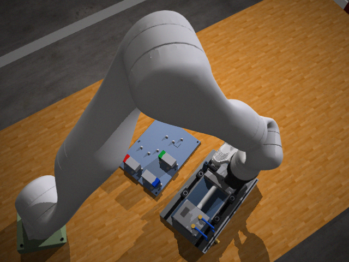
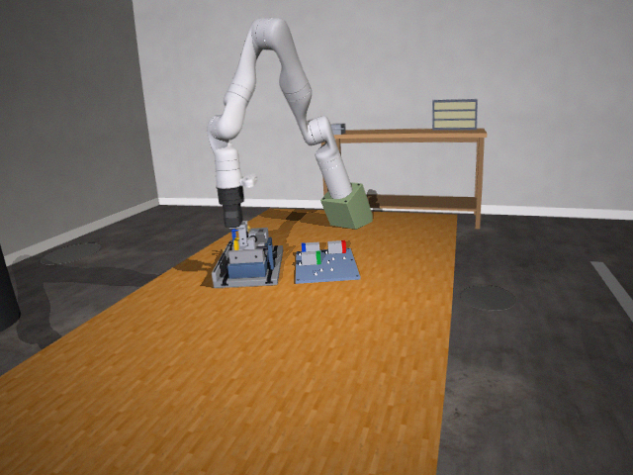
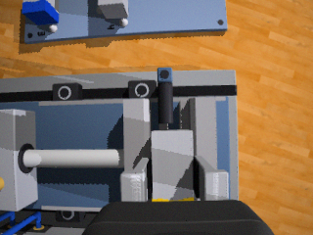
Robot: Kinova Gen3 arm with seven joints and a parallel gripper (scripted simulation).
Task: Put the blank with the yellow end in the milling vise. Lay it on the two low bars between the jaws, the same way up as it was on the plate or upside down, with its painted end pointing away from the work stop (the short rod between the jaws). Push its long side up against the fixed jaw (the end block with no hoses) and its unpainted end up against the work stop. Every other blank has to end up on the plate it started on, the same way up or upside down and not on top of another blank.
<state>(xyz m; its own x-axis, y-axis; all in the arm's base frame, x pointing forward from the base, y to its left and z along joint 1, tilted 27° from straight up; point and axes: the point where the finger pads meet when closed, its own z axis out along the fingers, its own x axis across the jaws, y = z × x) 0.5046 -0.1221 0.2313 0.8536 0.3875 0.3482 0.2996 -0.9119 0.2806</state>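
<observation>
The blank with the yellow end is between the jaws as seen from the wrist. My gripper is shut on its long sides. Its unpainted end is close to the tip of the work stop; its yellow end points away. Its long side is close to the fixed jaw; contact is unclear. In the exterior view the yellow end shows above that jaw's top. The low bars under it are hidden. The movable jaw is on its other side. The top view hides the fingers behind the wrist.
The plate beside the vise holds the red-ended blank, the blue-ended blank and the green-ended blank. Blue hoses rise from the vise's other end block.
</observation>
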